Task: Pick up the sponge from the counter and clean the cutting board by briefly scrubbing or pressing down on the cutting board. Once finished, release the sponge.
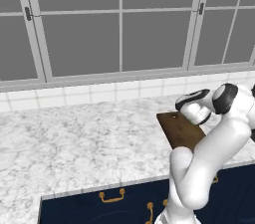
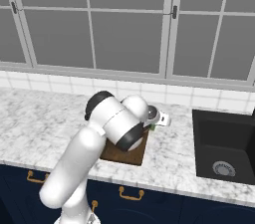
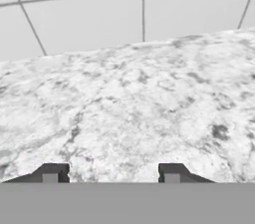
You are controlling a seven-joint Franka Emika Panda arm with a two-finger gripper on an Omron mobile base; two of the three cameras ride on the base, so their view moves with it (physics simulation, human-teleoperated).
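Note:
The dark brown cutting board [image 1: 180, 129] lies on the marbled counter [image 1: 74, 143], partly under my arm, and its front edge shows in the right base view [image 2: 130, 156]. A sliver of the green sponge [image 2: 152, 127] peeks out right under my hand at the board's far right corner. My gripper [image 2: 158, 118] sits over it. In the hand view the gripper [image 3: 110, 173] has its fingertips [image 3: 50, 173] about a sponge's width apart. The sponge itself is hidden there, and bare counter [image 3: 129, 103] lies ahead.
A black sink [image 2: 224, 143] is sunk into the counter to the right of the board. The white tiled backsplash [image 3: 124, 9] and the windows rise behind. Navy cabinets with brass handles [image 1: 112, 197] run below the counter's front edge.

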